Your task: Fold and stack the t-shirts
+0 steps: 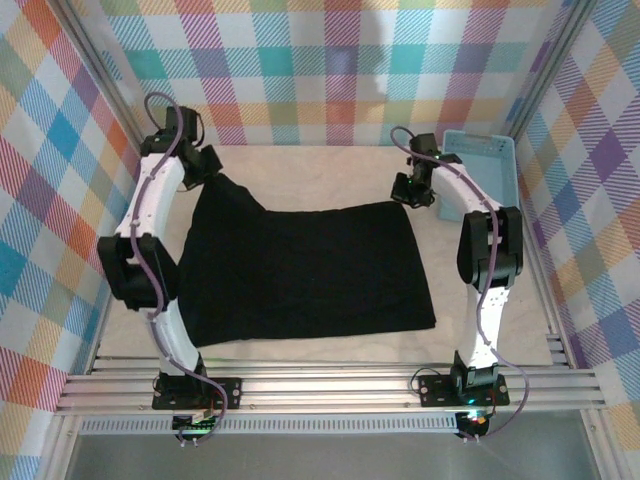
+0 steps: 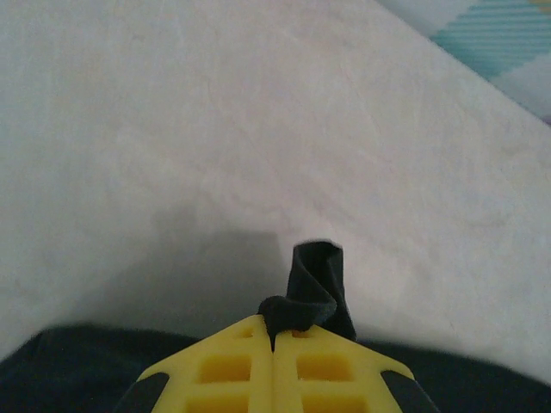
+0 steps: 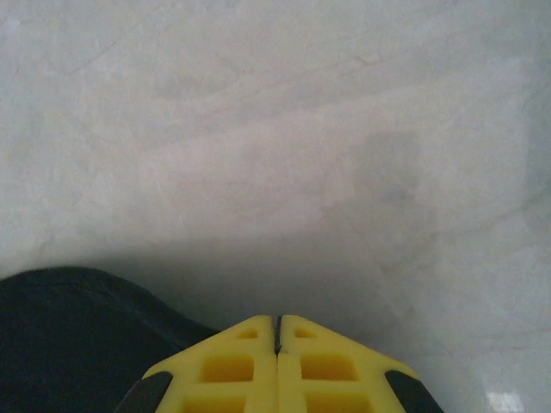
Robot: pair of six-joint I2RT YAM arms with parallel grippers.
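I count one black t-shirt (image 1: 300,270) on the pale table (image 1: 300,170), spread wide and fairly flat in the middle, between the two arms: the left arm (image 1: 150,215) on one side and the right arm (image 1: 488,250) on the other. One light-blue basket (image 1: 495,150) stands at the far right of the table, just beside the right arm and close to the checked wall, apart from the shirt.

There are two grippers, one at each far corner of the cloth. The left gripper (image 1: 205,165) sits at the far left corner, where the shirt rises to a peak toward it. From its own wrist camera the two yellow fingers (image 2: 228,366) are pressed together with a small twist of black cloth (image 2: 317,275) pinched at their tips and sticking up past them.

The right gripper (image 1: 415,190) is at the far right corner. Its two yellow fingers (image 3: 228,366) are likewise closed against each other, with the dark edge of the shirt (image 3: 69,335) lying just beside and under them on the left; whether any cloth is caught between them I cannot tell
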